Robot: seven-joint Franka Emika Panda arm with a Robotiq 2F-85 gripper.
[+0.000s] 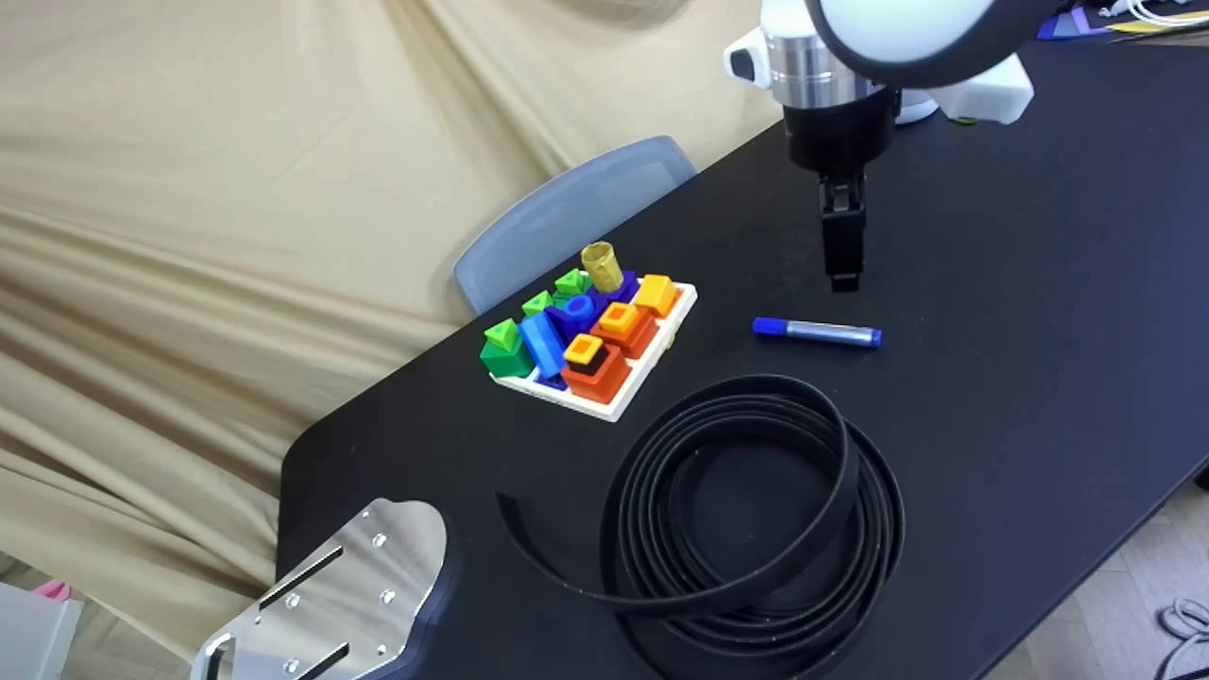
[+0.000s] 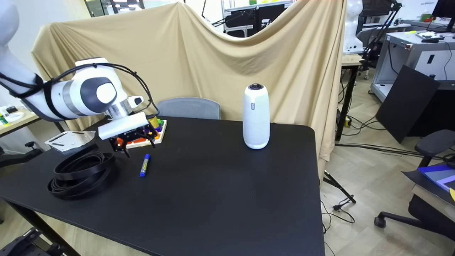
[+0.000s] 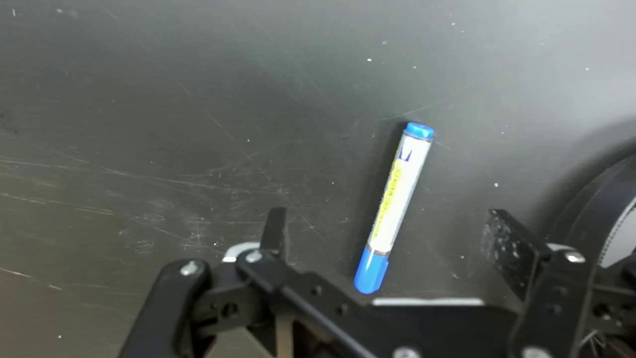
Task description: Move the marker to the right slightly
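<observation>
The marker lies flat on the black table, with a blue cap, a blue end and a whitish barrel with a yellow label. It shows in both exterior views, as the marker point(image 1: 820, 331) and the marker point(image 2: 144, 165), and in the wrist view as the marker point(image 3: 395, 201). My gripper point(image 3: 387, 214) is open and empty, its fingers spread wide on either side of the marker's line in the wrist view. In the exterior views the gripper point(image 1: 845, 280) and the gripper point(image 2: 140, 149) hang above the table near the marker, not touching it.
A black strap coil point(image 1: 756, 529) lies beside the marker, also at the wrist view's right edge point(image 3: 596, 214). A white tray point(image 1: 652, 364) holds coloured blocks. A metal plate point(image 1: 354, 590) sits at the table's end. A white cylindrical device point(image 2: 256, 117) stands on the table.
</observation>
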